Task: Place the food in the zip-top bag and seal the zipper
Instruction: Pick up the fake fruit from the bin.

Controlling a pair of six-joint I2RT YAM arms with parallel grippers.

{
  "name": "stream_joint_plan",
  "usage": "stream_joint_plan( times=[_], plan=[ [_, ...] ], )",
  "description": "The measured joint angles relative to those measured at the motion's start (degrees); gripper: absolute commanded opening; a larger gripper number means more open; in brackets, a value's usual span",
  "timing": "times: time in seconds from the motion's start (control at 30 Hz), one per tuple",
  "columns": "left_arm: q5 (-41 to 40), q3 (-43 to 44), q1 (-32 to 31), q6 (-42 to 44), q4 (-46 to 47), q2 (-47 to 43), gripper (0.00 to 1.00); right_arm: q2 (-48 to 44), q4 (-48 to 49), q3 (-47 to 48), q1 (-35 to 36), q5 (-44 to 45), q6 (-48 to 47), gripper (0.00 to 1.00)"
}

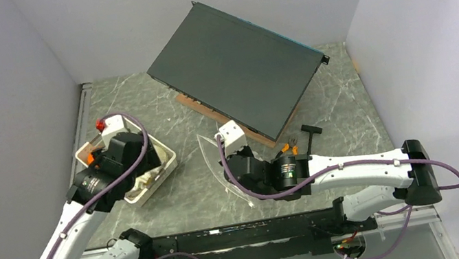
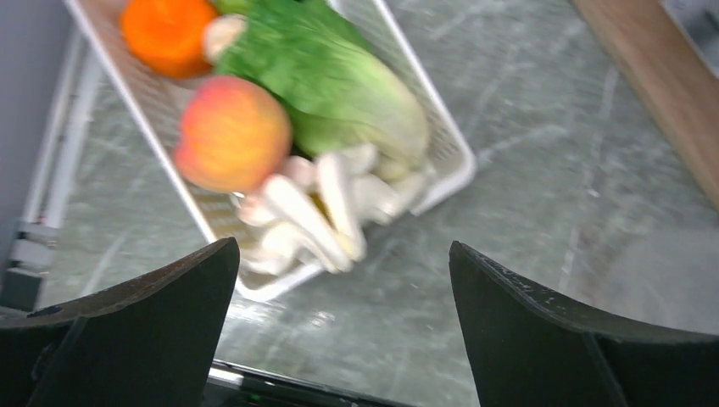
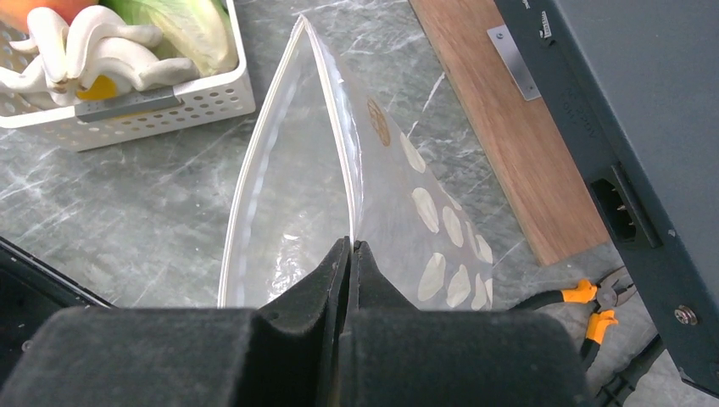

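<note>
Within right hand (image 3: pixel 352 246), zip-top bag (image 3: pixel 292 191) edge

Food (image 2: pixel 339 93) in basket (image 3: pixel 169 106), bag (image 3: pixel 288 203) just rt of basket

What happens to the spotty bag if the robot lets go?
Probably it flops. The spotty bag looks like thin clear plastic, held up only where the right gripper pinches its edge, so it would likely sag flat. It looks light, so a nudge might slide it across the table.
</note>
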Motion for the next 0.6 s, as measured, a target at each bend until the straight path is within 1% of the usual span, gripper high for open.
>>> stream_joint_plan(
  times=[0.1, 0.17, 0.27, 0.4, 0.6],
  plan=[
    [1.2, 0.0, 8.3, 6.2, 1.6, 0.7, 1.0, -0.2, 0.0, -0.1, 0.0, -0.1, 0.0, 0.0],
    [2.8, -0.2, 15.3, 10.7, 3.8, 1.6, 1.0, -0.4, 0.0, -0.2, 0.0, -0.2, 0.0, 0.0],
    [4.3, -1.3, 23.1, 15.9, 7.8, 3.8, 1.0, -0.4, 0.0, -0.2, 0.0, -0.2, 0.0, 0.0],
    [5.8, -6.4, 28.4, 20.0, 13.0, 5.9, 1.0, -0.4, -0.3, -0.2, -0.1, -0.8, 0.0, 0.0],
    [10.2, -11.3, 35.3, 23.3, 17.2, 4.6, 1.0, -0.2, -0.8, -0.1, -0.1, -1.5, 0.0, 0.0]
  ],
)
